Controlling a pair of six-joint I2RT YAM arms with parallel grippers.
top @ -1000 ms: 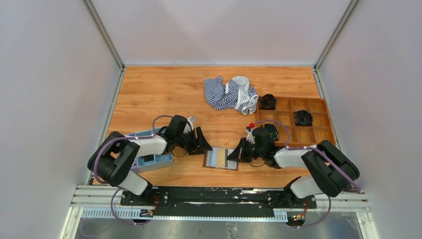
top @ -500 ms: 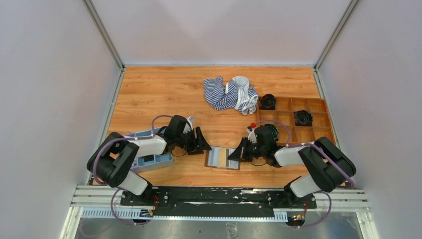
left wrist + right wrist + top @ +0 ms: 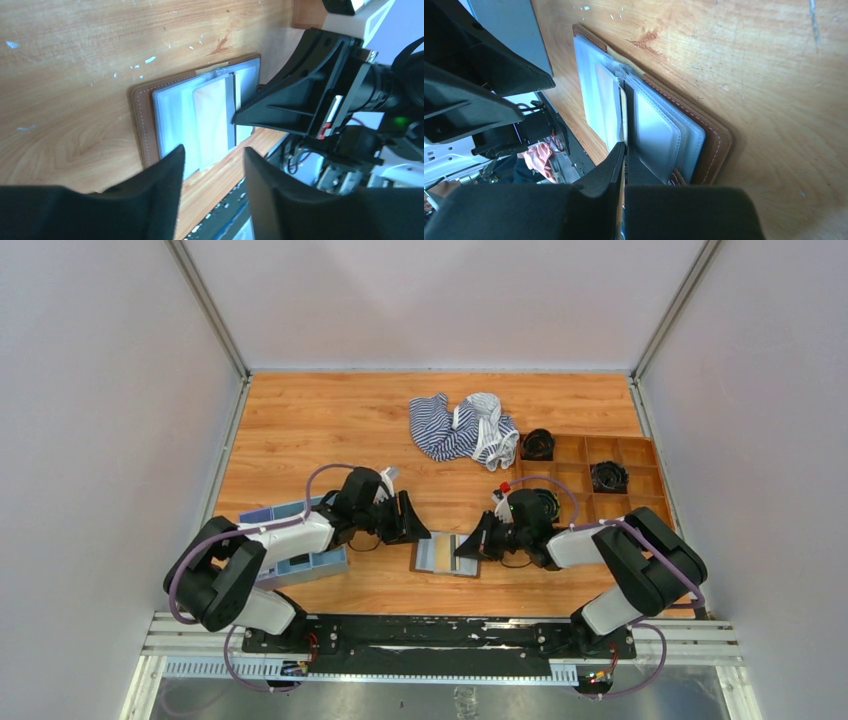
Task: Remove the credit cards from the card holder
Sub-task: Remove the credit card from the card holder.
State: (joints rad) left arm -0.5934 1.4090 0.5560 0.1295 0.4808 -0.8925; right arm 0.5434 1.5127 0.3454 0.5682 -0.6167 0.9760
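Observation:
The brown card holder (image 3: 440, 557) lies open on the table between both arms, its pale clear pockets facing up (image 3: 172, 117) (image 3: 659, 130). A yellowish credit card (image 3: 212, 122) stands tilted up out of the pockets, seen edge-on in the right wrist view (image 3: 623, 107). A grey strip (image 3: 230, 112) lies right beside it. My right gripper (image 3: 466, 546) (image 3: 625, 146) is shut on the yellowish card's edge at the holder's middle. My left gripper (image 3: 419, 532) (image 3: 214, 150) is open, hovering over the holder's left edge with nothing between its fingers.
A light-blue tray (image 3: 300, 560) sits under my left arm. A striped cloth (image 3: 462, 428) lies at the back. The brown compartment box (image 3: 655, 482) at the right holds black round items (image 3: 607, 476). Grey walls enclose the table.
My left gripper has moved up, and its jaws have narrowed a little. My right gripper, still shut, has barely moved, and the holder has stayed in place.

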